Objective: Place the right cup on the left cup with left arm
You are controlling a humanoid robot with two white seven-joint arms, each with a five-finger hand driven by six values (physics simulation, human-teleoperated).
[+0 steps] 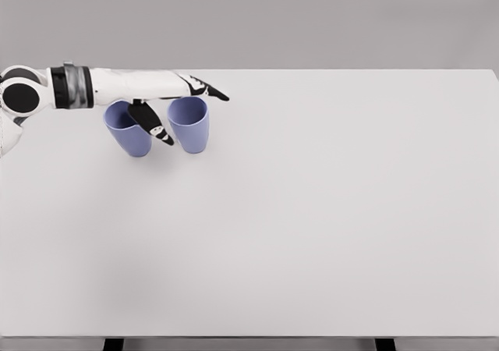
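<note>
Two lavender-blue cups stand upright on the white table (327, 226) at its far left, and from my head camera neither one shows whole. My left arm (117, 83) comes in from the left edge and lies across the tops of both, so the left cup (131, 136) has the back and right of its rim covered, and the right cup (189, 129) has the back of its rim cut by the hand. The two cups sit just beside each other; I cannot tell whether their walls touch, because the thumb hangs down in front of the gap.

My left hand (173, 101) is spread and relaxed: its long fingers (209, 90) reach out flat past the right cup's far rim, and the thumb (152, 125) drops between the cups. I see no finger wrapped around either cup, so it holds nothing as far as this view shows. Whether the palm rests on the rims or hovers above them I cannot make out.
</note>
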